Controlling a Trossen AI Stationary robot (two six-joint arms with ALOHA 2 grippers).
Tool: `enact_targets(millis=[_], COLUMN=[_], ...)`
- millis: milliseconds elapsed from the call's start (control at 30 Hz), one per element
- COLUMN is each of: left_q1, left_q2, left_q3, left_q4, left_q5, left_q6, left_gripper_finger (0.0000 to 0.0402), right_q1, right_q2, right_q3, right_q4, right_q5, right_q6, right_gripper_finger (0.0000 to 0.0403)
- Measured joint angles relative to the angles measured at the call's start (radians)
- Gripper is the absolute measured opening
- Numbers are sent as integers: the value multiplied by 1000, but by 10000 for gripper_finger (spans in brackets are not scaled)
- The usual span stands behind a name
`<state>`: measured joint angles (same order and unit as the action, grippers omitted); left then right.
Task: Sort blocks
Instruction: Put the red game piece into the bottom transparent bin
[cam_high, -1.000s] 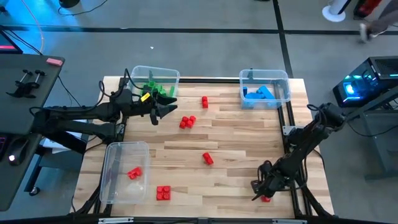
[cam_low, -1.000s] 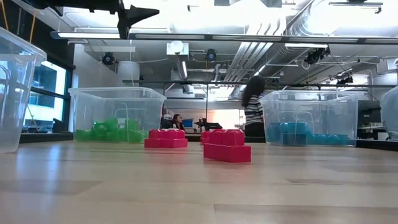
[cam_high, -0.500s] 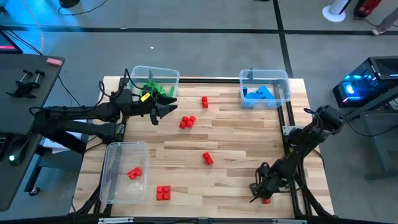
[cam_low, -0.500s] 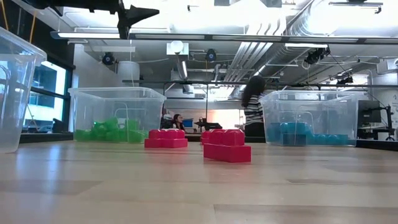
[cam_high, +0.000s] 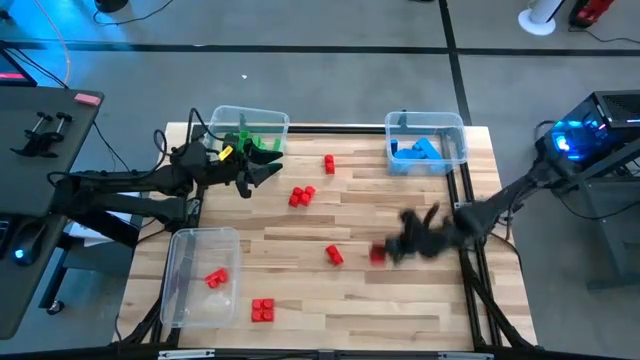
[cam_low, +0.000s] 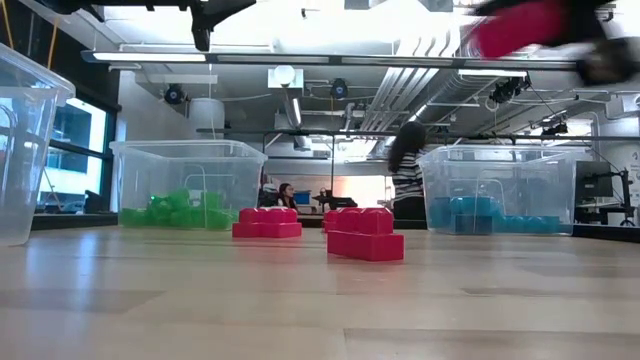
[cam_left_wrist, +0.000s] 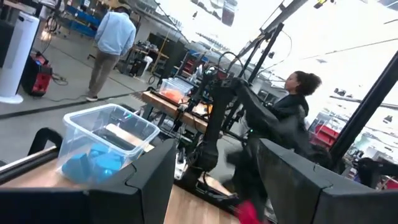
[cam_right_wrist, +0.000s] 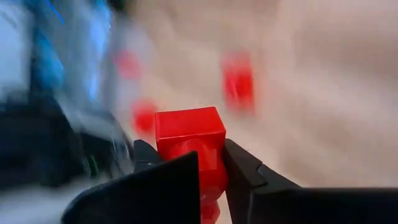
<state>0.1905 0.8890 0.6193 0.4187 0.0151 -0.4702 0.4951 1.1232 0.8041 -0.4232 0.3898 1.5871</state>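
Note:
My right gripper is blurred over the table's right middle, shut on a red block. That block also shows high above the table in the low view. My left gripper is open and empty beside the bin of green blocks, above the table. Loose red blocks lie on the table at the far middle, the left middle, the centre and the near left. One red block lies in the near-left bin. Blue blocks lie in the far-right bin. My right gripper pinches the red block between its two fingers, which sit on the lower part of two opposite sides. The block's top part stands out past the fingertips. The block is lifted clear of the table.
Three clear bins stand on the table: far left, far right and near left. The table frame's rail runs along the right edge. People show in the room beyond the table.
My right gripper has swung quickly from the table's near right corner toward the far and left, rising with the red block, which is now lifted clear over the table's right middle. My left gripper has risen a little.

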Motion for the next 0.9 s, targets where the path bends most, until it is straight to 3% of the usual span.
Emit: enact_targets(millis=[233, 467, 667, 900], left_q1=[0, 0, -1, -1], left_q2=[0, 0, 0, 0], left_q3=[0, 0, 0, 0], left_q4=[-1, 20, 29, 29], left_q5=[0, 0, 0, 0], left_q6=[-56, -124, -123, -130], left_gripper_finger=[213, 213, 213, 213], right_q1=[-501, -933, -1090, -1163], right_q2=[-185, -193, -147, -147], right_q3=[1, 1, 1, 1], right_q4=[5, -41, -191, -196], right_q5=[198, 256, 197, 111], right_q6=[-514, -700, -784, -886], right_gripper_finger=[2, 2, 24, 142])
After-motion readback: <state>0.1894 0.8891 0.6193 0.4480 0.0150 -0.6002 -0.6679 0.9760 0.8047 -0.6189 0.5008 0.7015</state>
